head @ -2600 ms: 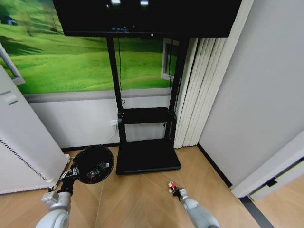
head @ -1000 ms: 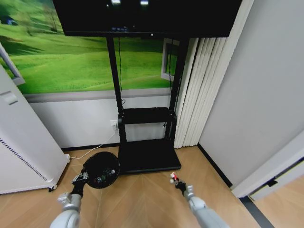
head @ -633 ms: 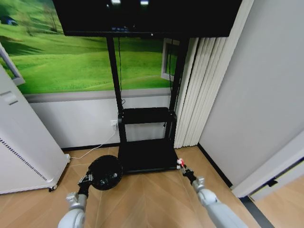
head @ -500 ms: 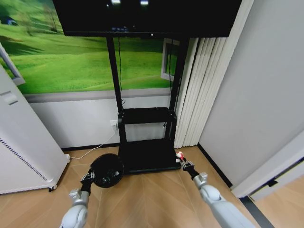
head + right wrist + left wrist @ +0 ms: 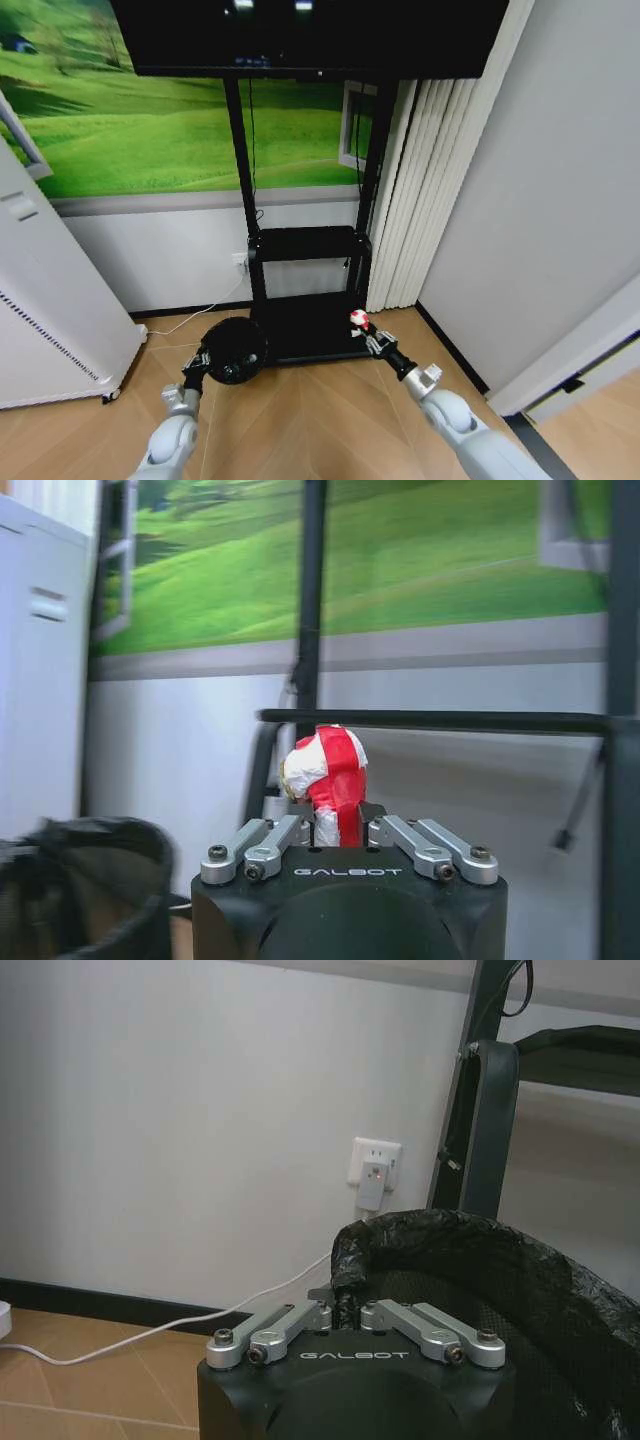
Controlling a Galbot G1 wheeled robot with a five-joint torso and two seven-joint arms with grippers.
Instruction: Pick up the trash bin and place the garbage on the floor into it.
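The black trash bin (image 5: 235, 351), lined with a black bag, hangs above the floor in front of the TV stand's base. My left gripper (image 5: 196, 371) is shut on its rim (image 5: 345, 1270). A crumpled red-and-white packet of garbage (image 5: 358, 320) sits pinched in my right gripper (image 5: 367, 337), which is raised to the right of the bin at about the same height. In the right wrist view the packet (image 5: 325, 773) stands up from the shut fingers, with the bin (image 5: 70, 895) off to one side.
A black TV stand (image 5: 305, 300) with a shelf and flat base is directly ahead, against a wall with a green landscape picture. A tall white appliance (image 5: 45, 310) stands at the left. A wall socket (image 5: 374, 1167) with a white cable is behind the bin. Pleated white curtains (image 5: 425, 200) hang at the right.
Both arms have reached forward and up. The bin has moved right toward the stand's base, and the right gripper has carried the packet up and left toward the bin.
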